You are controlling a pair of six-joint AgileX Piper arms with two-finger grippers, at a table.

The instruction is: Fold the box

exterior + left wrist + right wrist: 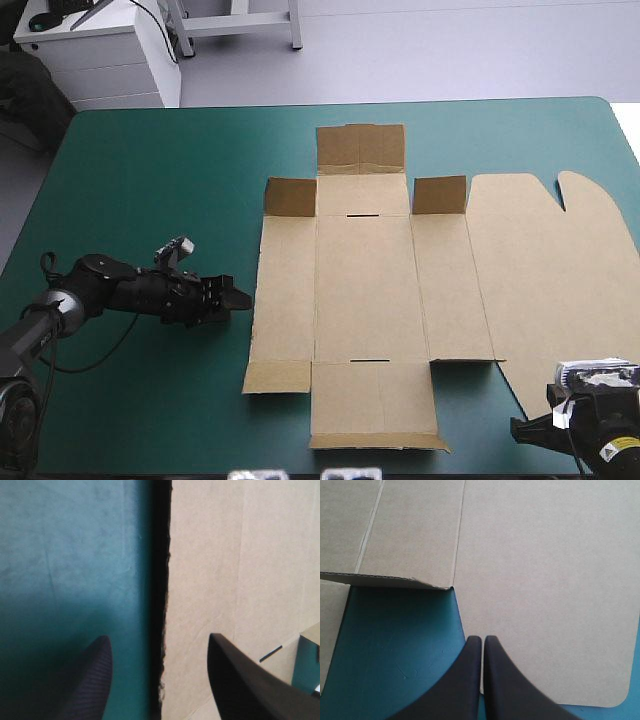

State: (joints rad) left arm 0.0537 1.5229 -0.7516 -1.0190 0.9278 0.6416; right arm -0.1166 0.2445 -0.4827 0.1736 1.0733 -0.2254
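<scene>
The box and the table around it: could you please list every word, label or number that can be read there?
None can be read.
The box is plain brown board; the teal-green cover bears no print.
A small yellow mark on the right arm is too small to read.

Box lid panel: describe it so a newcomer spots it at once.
On the teal-green table the brown box lies flat. Its lid panel is the sheet by the table's right edge, the only one with rounded corners and a notched far edge.

The box (pixel 370 290) runs past the high view's right edge
</scene>
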